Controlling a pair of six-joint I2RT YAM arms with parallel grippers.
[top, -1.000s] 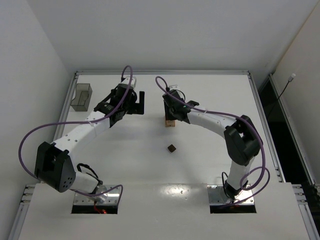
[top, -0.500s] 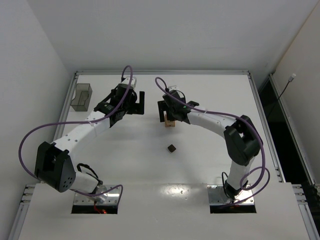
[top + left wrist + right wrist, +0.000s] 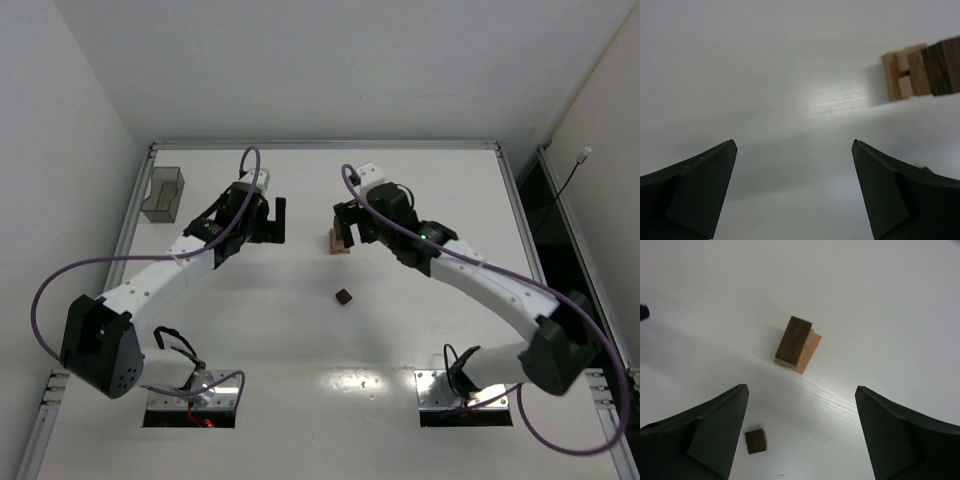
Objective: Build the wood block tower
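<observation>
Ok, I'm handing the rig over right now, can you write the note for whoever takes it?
Left gripper: open, empty, low beside the wood block tower.
Right gripper: open, empty, above the tower.
Done: the tower stands several layers high, with a dark block on top.
Left to do: one loose dark block lies on the table, apart from the tower on the side toward the arm bases. It probably goes on next.

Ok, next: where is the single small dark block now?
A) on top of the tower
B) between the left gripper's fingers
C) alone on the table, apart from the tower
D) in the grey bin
C: the small dark block lies alone on the table, on the near side of the wood block tower.
</observation>
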